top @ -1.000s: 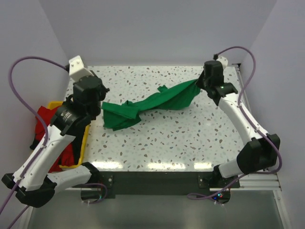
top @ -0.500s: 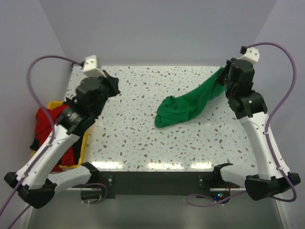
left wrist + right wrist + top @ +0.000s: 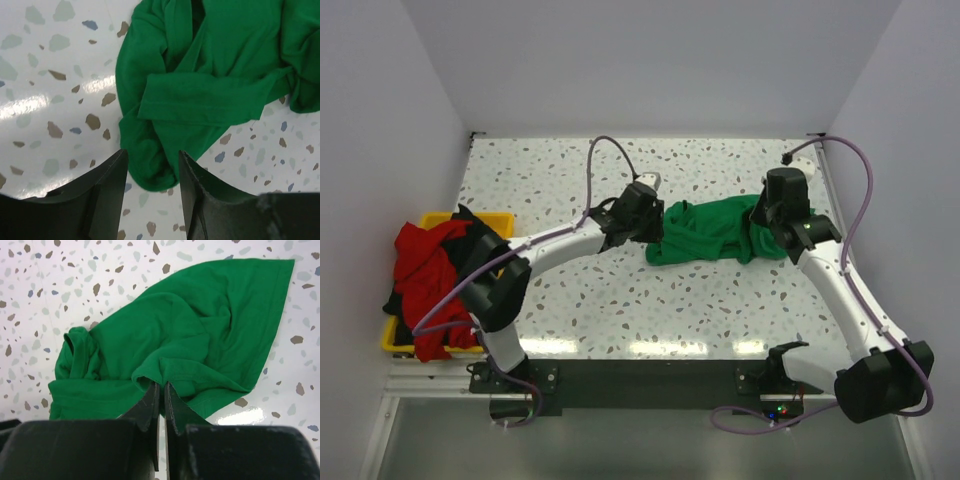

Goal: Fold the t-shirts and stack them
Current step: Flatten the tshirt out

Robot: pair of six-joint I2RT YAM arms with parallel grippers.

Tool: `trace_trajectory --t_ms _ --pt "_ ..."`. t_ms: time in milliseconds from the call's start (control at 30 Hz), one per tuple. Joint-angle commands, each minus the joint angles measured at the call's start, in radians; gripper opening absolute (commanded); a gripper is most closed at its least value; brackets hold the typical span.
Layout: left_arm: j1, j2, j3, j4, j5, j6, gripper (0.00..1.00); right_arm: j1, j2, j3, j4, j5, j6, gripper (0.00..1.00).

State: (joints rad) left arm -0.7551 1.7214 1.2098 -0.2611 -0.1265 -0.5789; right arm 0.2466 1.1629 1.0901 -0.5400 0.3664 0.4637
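A bright green t-shirt lies bunched on the speckled table, right of the middle. My left gripper is at its left end. In the left wrist view the left gripper is open, and a rounded fold of the green t-shirt sits between the fingertips without being pinched. My right gripper is at the shirt's right end. In the right wrist view the right gripper is shut on a raised fold of the green t-shirt. A red t-shirt and a black t-shirt are heaped at the left.
The red and black shirts spill over a yellow bin at the table's left edge. White walls close in the back and both sides. The left arm stretches across the middle of the table; the dark front rail runs along the near edge.
The left gripper opened and swung right across the table to the shirt's left end. The right gripper lifted the green shirt rightward, then lowered it into a bunch.
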Motion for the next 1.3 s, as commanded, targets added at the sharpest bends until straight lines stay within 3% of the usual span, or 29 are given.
trace_trajectory --t_ms 0,67,400,767,1067,1200,1267 --pt "0.007 0.087 0.101 0.092 0.036 0.034 0.50 -0.004 -0.035 -0.035 0.074 -0.030 0.021 0.00" --pt "0.017 0.116 0.120 0.132 0.063 0.043 0.55 -0.004 -0.035 -0.052 0.081 -0.040 0.018 0.00" --pt "0.074 0.273 0.258 0.131 0.122 0.083 0.61 -0.003 -0.017 -0.068 0.101 -0.066 0.009 0.00" --pt "0.076 0.337 0.269 0.146 0.197 0.070 0.57 -0.003 -0.011 -0.081 0.112 -0.070 0.004 0.00" --pt "0.076 0.307 0.232 0.163 0.226 0.048 0.35 -0.004 -0.011 -0.085 0.109 -0.057 0.003 0.00" --pt "0.077 0.293 0.215 0.161 0.241 0.045 0.06 -0.003 -0.015 -0.078 0.100 -0.046 0.001 0.00" --pt "0.076 0.270 0.198 0.161 0.242 0.044 0.00 -0.004 -0.017 -0.075 0.094 -0.041 0.001 0.00"
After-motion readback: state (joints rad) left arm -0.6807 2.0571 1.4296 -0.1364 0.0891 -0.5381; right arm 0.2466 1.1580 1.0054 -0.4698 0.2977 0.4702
